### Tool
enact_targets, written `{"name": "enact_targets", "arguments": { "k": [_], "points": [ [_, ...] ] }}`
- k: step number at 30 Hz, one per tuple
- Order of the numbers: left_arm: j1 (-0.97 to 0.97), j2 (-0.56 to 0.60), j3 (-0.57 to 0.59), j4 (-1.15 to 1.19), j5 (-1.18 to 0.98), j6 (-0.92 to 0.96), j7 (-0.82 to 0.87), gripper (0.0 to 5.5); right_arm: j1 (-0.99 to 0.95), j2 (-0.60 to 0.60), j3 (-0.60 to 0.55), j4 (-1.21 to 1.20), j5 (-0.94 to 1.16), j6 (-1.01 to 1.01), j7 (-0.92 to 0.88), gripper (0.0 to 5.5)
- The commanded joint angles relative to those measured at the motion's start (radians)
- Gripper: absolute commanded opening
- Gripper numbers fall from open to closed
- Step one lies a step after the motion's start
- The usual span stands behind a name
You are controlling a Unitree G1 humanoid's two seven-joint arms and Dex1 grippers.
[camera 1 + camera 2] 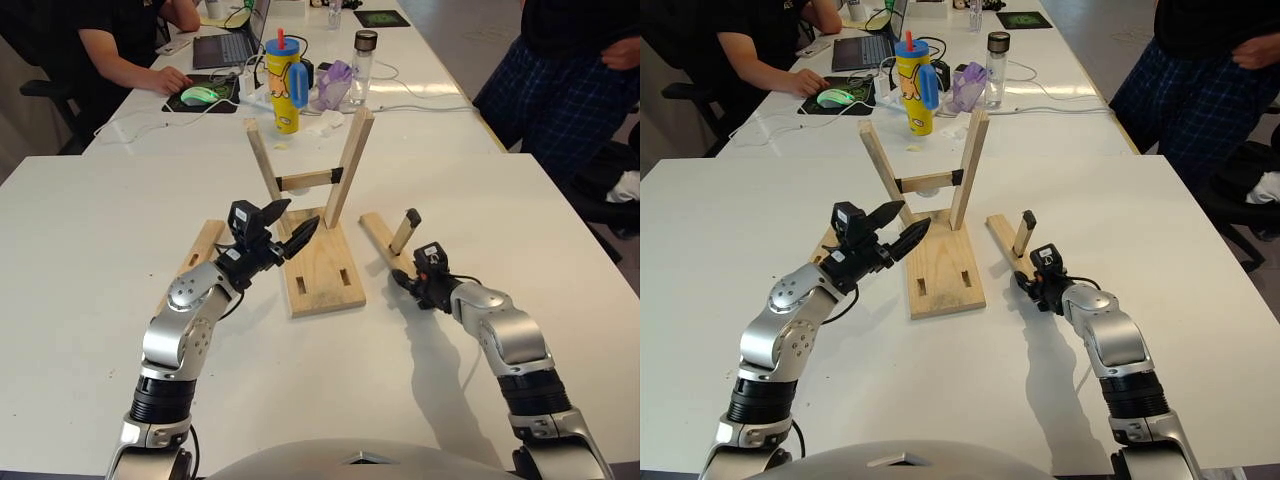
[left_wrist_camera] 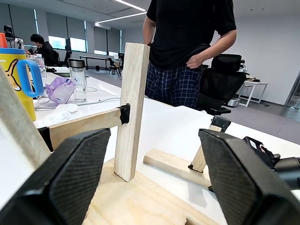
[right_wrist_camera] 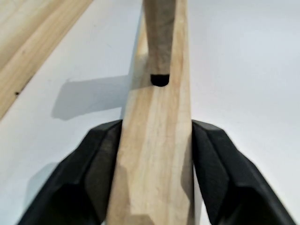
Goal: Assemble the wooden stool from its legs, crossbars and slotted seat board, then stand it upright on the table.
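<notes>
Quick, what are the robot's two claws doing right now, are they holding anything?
Left gripper: open, holding nothing, above the seat board.
Right gripper: shut on the loose leg lying on the table.

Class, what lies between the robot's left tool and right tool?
The pale wooden slotted seat board, bearing two upright wooden legs, lies between the left tool and right tool; the left eye view shows it.
</notes>
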Motion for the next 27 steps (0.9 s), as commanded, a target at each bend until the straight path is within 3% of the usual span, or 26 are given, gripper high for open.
{"name": "enact_targets", "arguments": {
  "k": [1,5,8,10,18,21,27],
  "points": [
    [-0.038,0.042,0.007,0.024,0.006,0.030,-0.026,3.49,0.008,0.013,-0.028,0.028,0.004,-0.011,0.006,2.05],
    [-0.063,0.071,0.036,0.034,-0.059,0.088,-0.077,3.49,-0.040,0.066,-0.147,0.013,0.076,-0.109,0.001,2.05],
    [-0.088,0.087,0.080,0.025,-0.163,0.172,-0.116,3.49,-0.074,0.080,-0.262,-0.032,0.240,-0.099,0.097,2.05],
    [-0.102,0.100,0.106,0.023,-0.231,0.228,-0.140,3.49,-0.050,0.018,-0.277,-0.076,0.308,-0.061,0.194,2.05],
    [-0.138,0.132,0.258,0.015,-0.610,0.494,-0.154,4.68,0.037,-0.208,-0.450,-0.184,0.727,0.260,0.495,2.05],
    [-0.159,0.139,0.285,0.033,-0.700,0.556,-0.141,5.19,0.026,-0.245,-0.470,-0.191,0.856,0.345,0.548,2.05],
    [-0.207,0.137,0.275,0.074,-0.809,0.643,-0.135,5.22,-0.037,-0.212,-0.430,-0.195,0.985,0.399,0.526,2.05]
  ]
}}
